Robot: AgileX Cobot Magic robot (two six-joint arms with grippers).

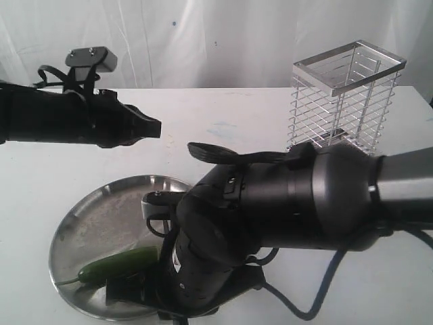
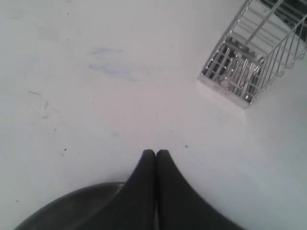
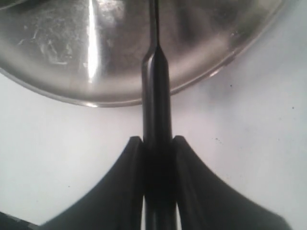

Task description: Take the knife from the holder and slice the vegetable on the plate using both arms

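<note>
The steel plate (image 1: pixel 88 223) lies at the front left with the dark green vegetable (image 1: pixel 118 264) on its near side. My right arm (image 1: pixel 284 203) bends down over the plate's near edge and hides its own gripper. In the right wrist view the right gripper (image 3: pixel 157 141) is shut on the black handle of the knife (image 3: pixel 156 91). The thin blade reaches out over the plate (image 3: pixel 57 52). My left gripper (image 1: pixel 154 127) hangs shut and empty above the table behind the plate, also seen as the left gripper (image 2: pixel 156 152). A bit of the vegetable shows at the top left corner of the right wrist view.
The chrome wire holder (image 1: pixel 345 95) stands upright at the back right, with no knife showing in it, and appears as the holder (image 2: pixel 247 62) ahead of my left gripper. The plate's rim (image 2: pixel 72 199) lies just under the left fingers. A white backdrop closes the far side.
</note>
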